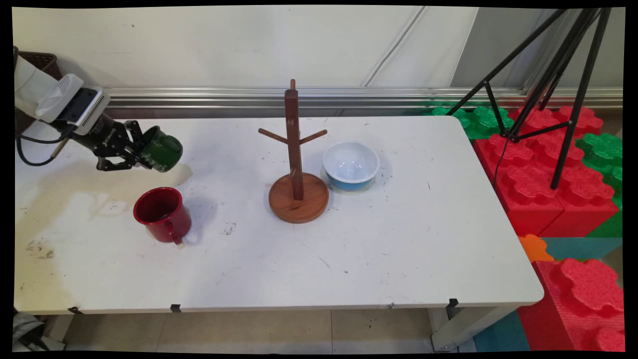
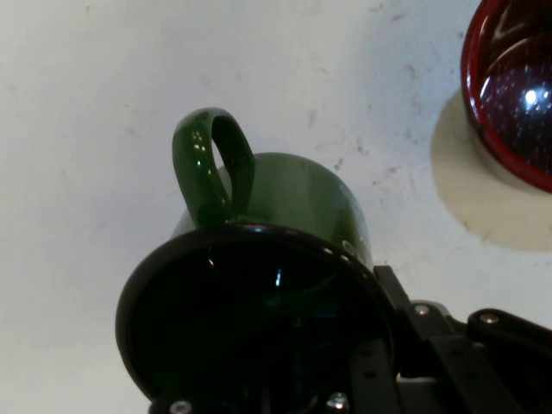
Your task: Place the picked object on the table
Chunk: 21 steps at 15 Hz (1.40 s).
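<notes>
My gripper (image 1: 141,152) pinches the rim of a green mug (image 1: 163,148), held tilted above the white table (image 1: 398,239). A red mug (image 1: 162,214) stands just below; farther off, a wooden mug tree (image 1: 297,164) and blue bowl (image 1: 350,165).

From my seat the arm's last link (image 1: 35,92) reads as smooth white plastic, rounded, coming in at the nine o'clock edge of the main view. At its end sits a pale grey block with a ribbed vent panel and a dark flat face. Beyond that the wrist turns black, with small white lettering on its side that I cannot read. A black cable (image 1: 30,149) loops below the link. The gripper (image 1: 130,149) is black all over, built of jointed bars. In the hand view I see its matte black linkage at five o'clock, with several silver screw heads.
</notes>
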Available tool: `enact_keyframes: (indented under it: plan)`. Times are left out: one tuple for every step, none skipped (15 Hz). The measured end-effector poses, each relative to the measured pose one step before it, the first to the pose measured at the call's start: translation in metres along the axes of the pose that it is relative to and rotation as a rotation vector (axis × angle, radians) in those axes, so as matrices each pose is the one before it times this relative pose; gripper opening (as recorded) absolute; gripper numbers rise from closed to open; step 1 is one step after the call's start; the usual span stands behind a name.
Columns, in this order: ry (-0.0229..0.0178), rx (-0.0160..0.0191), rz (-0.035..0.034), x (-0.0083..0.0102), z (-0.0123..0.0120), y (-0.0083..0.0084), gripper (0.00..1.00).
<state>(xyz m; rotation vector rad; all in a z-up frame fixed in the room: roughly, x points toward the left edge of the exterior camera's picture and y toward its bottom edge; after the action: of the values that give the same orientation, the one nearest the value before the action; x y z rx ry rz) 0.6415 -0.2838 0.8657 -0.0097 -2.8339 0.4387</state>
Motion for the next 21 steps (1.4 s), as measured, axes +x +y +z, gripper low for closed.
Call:
enact_keyframes:
  plan:
    - [0.00328,-0.00583,-0.01256,0.00068,0.00181,0.00143,0.00]
    - [0.00188,-0.00419,-0.00706,0.00046,0.00131,0.00098,0.00]
    - [0.00064,-0.00577,-0.00867,0.00063,0.00227,0.00164,0.00]
    - [-0.00001,-0.00333,-0.00546,0.00033,0.00152,0.00108,0.00]
    - [-0.00143,-0.00437,-0.00709,0.00038,0.00241,0.00163,0.00]
    - [-0.00221,-0.00466,-0.00752,0.00032,0.00276,0.00180,0.00]
    - [-0.00215,-0.00427,-0.00686,0.00026,0.00282,0.00173,0.00]
    - [-0.00170,-0.00396,-0.00511,0.00014,0.00239,0.00148,0.00]
    - [0.00018,-0.00435,-0.00444,0.00033,0.00264,0.00147,0.00]
    - [0.00049,-0.00399,-0.00400,0.00023,0.00239,0.00137,0.00]
    - [0.00092,-0.00333,-0.00312,0.00016,0.00184,0.00105,0.00]
    - [0.00077,-0.00206,-0.00211,0.00000,0.00119,0.00068,0.00]
    - [0.00150,-0.00312,-0.00303,-0.00013,0.00178,0.00101,0.00]
    - [0.00061,-0.00178,-0.00190,-0.00011,0.00115,0.00059,0.00]
    - [0.00155,-0.00249,-0.00303,-0.00011,0.00161,0.00091,0.00]
    - [0.00144,-0.00277,-0.00334,-0.00009,0.00191,0.00092,0.00]
    - [0.00151,-0.00279,-0.00346,-0.00007,0.00183,0.00094,0.00]
    - [0.00106,-0.00146,-0.00328,-0.00013,0.00146,0.00079,0.00]
    - [0.00153,-0.00186,-0.00346,-0.00004,0.00162,0.00076,0.00]
    - [0.00086,-0.00120,-0.00312,-0.00005,0.00140,0.00058,0.00]
    - [0.00154,-0.00100,-0.00310,-0.00001,0.00106,0.00045,0.00]
